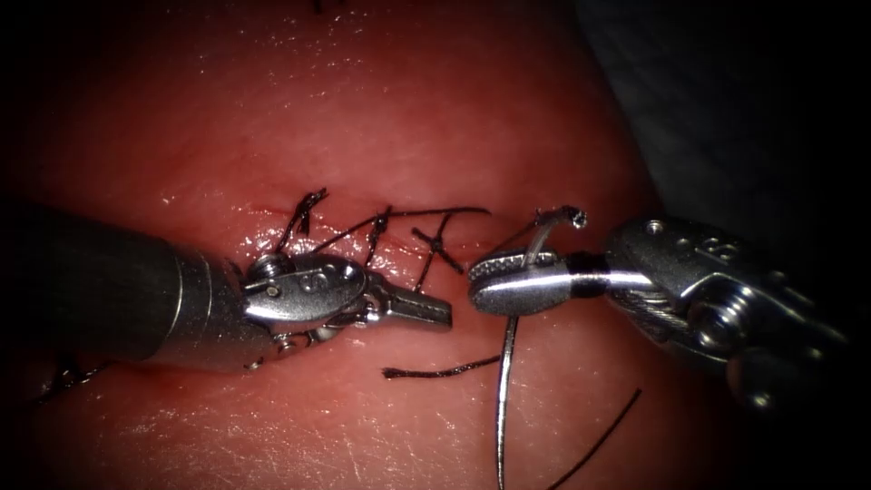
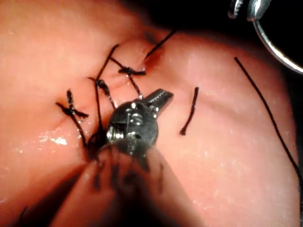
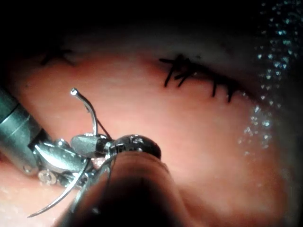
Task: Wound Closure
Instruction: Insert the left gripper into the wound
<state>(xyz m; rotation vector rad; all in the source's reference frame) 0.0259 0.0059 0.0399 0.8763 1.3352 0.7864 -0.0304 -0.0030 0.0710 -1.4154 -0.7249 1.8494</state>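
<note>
The needle [image 1: 502, 399] hangs free of the tissue [image 1: 381, 118] at the front of the endoscope view, its thin pointed length running down toward the lower edge over the tissue right of the stitched cut; beside it lies a loose cut end of thread [image 1: 440, 370], and further right a longer strand of thread [image 1: 599, 440] trails off toward the bottom. Just behind, the right tool [image 1: 494, 283] comes in from the right with its jaws closed across the needle near the blunt, thread-bearing end, the short curved tail of the needle rising above the jaws; the right wrist view shows the same grip, the needle [image 3: 80, 137] arcing above and below the clamped jaws of that tool [image 3: 94, 144]. Facing it tip to tip, a little apart, the left tool [image 1: 422, 308] rests low over the cut; its jaws appear closed and hold nothing, though in the left wrist view the tool [image 2: 158, 98] shows only one toothed face clearly, so the gap is hard to judge. Behind both tools the cut [image 1: 363, 231] runs across the tissue, crossed by dark knotted stitches [image 1: 435, 243] with short ends standing up; wet glints of red fluid [image 1: 263, 240] lie along its left part.
</note>
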